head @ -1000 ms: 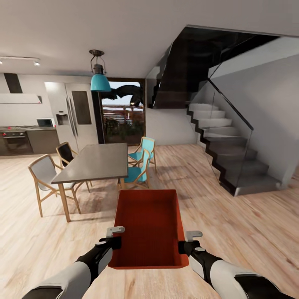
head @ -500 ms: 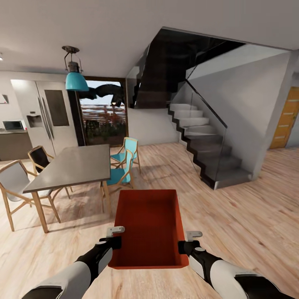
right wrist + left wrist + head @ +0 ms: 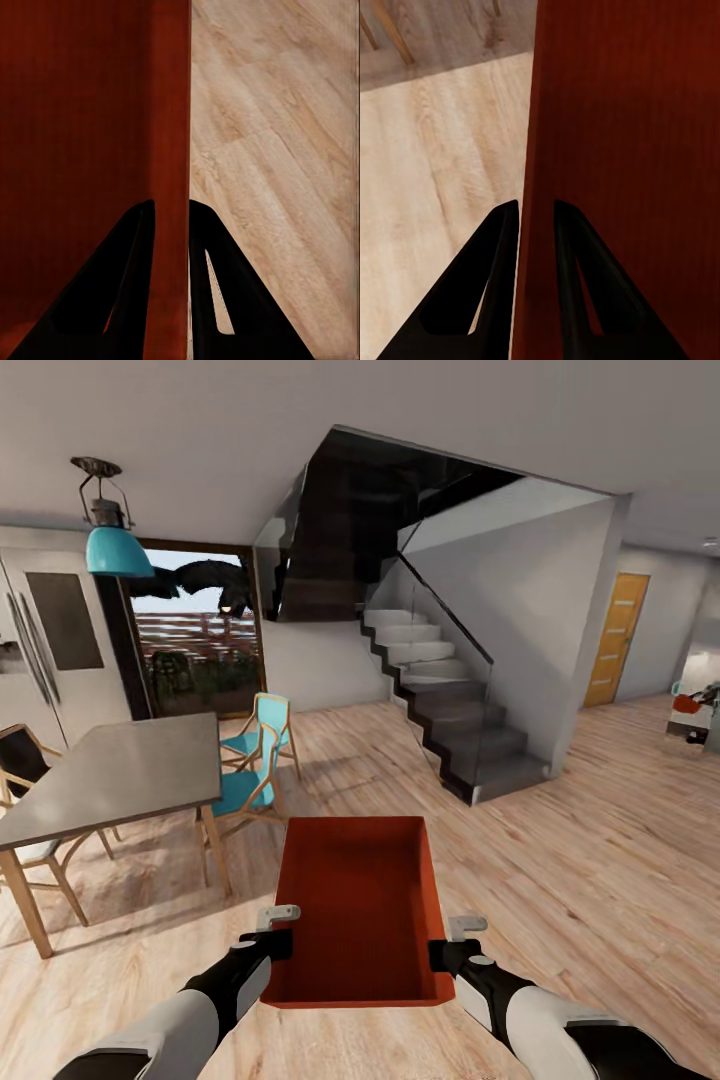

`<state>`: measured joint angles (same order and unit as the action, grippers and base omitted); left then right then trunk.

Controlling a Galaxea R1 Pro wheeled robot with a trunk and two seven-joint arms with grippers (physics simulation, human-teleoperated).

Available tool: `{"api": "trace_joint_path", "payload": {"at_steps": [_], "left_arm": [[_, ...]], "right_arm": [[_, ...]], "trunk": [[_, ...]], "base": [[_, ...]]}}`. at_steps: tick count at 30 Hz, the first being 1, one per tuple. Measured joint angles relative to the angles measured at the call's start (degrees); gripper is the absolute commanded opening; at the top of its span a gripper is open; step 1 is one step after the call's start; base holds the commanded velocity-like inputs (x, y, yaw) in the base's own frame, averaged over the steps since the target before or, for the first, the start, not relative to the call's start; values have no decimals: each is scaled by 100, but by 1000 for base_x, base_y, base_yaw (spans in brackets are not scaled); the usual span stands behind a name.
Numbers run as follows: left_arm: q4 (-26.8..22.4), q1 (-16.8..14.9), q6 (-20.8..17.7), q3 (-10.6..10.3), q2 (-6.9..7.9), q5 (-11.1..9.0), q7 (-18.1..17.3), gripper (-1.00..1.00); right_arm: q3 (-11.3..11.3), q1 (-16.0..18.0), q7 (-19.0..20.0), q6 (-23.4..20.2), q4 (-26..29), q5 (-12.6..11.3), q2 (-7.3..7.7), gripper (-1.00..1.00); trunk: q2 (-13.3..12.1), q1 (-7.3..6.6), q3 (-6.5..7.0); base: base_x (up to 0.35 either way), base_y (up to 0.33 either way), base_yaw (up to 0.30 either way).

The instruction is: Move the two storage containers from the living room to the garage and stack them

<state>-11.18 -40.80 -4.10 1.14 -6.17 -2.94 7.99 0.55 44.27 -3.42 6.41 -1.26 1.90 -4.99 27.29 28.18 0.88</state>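
One orange-red storage container (image 3: 357, 905) is carried level in front of me above the light wood plank floor. My left gripper (image 3: 276, 942) is shut on its left wall; in the left wrist view the two black fingers (image 3: 502, 247) straddle that wall (image 3: 607, 150). At the opposite side my right gripper (image 3: 444, 952) is shut on the right wall, and the right wrist view has its fingers (image 3: 139, 247) pinching the wall (image 3: 169, 112). The container looks empty inside.
A grey dining table (image 3: 110, 772) with wooden and teal chairs (image 3: 247, 785) stands at the left. A dark staircase with a glass rail (image 3: 450, 700) rises ahead. Past its wall, at the right, an orange door (image 3: 615, 640) closes an open stretch of plank floor (image 3: 600, 840).
The whole view has swung to the right: table, lamp and stairs slid left, and the orange door came into sight. Both grippers hold the container as before.
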Motion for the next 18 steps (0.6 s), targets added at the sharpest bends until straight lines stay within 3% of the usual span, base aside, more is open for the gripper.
{"api": "trace_joint_path", "payload": {"at_steps": [18], "left_arm": [[13, 0, 16, 6, 3, -1, -6, -100]], "right_arm": [[-7, 0, -4, 0, 0, -1, -3, -100]], "trunk": [[1, -1, 0]], "base": [[29, 0, -292]]}}
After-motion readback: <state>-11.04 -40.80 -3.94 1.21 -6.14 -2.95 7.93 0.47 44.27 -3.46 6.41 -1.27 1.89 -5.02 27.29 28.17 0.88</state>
